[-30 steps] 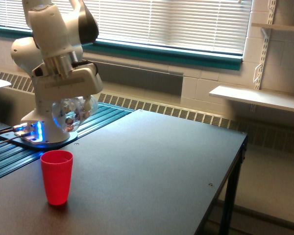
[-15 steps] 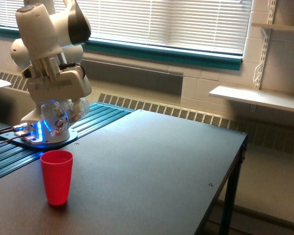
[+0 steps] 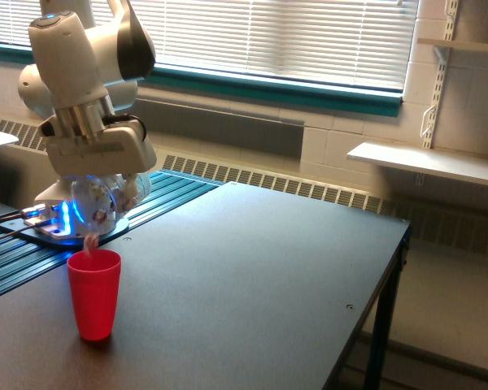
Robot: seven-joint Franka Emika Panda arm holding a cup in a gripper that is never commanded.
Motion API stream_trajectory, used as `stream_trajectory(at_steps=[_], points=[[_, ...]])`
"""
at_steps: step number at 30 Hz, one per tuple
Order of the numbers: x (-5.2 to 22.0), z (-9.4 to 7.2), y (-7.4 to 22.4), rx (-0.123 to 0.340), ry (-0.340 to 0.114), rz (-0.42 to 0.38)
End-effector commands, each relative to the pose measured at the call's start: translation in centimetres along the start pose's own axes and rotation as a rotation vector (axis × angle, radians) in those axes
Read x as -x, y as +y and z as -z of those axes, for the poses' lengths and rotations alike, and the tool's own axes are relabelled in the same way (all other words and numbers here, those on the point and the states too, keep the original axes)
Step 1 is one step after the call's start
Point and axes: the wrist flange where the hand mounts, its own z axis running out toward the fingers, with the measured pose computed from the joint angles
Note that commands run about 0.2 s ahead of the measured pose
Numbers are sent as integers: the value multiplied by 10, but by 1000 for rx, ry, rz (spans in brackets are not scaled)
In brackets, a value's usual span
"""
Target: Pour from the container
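Exterior view, arm: I see one white arm, its gripper (image 3: 102, 175) hanging low over the dark table (image 3: 252, 268) at the exterior view's left.
Gripper state: I read it as pinched around the clear jar (image 3: 104, 199); the fingers themselves are hidden behind the housing.
Jar position: held in the air, tipped, its mouth turned down toward the exterior view's lower left, small pale pieces inside.
Red cup (image 3: 94, 292): upright on the table, directly below the jar's mouth, apart from it.
Key relation: a faint pinkish streak runs from the jar to the cup rim; I judge pouring is underway.
Risk: spill if the mouth drifts off the rim.
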Motion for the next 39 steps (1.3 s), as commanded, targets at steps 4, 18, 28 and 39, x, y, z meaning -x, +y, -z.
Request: stream_trajectory(at_steps=[4,18,28,39], points=[[14,3,-24,-3,-16,54],[8,1,-32,13,-26,53],[-1,-3,-28,30,-68,43],[-12,-8,-27,59,-115,4]])
